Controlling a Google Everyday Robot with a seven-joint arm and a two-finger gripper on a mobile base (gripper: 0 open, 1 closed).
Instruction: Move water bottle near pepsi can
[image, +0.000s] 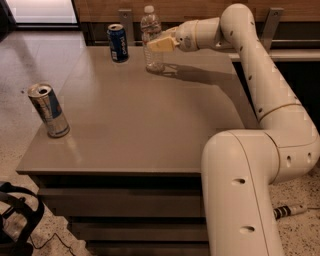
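Note:
The water bottle (152, 39), clear with a white cap, stands upright at the far edge of the grey table (140, 120). My gripper (159, 45) reaches in from the right and its cream fingers are shut on the bottle's middle. The pepsi can (118, 43), dark blue with a silver top, stands upright just left of the bottle, about a can's width away.
A slimmer silver-and-blue can (48, 110) stands near the table's left front edge. My arm (260, 85) arches over the table's right side. A dark wall and rail run behind the table. A black object (15, 220) lies on the floor at bottom left.

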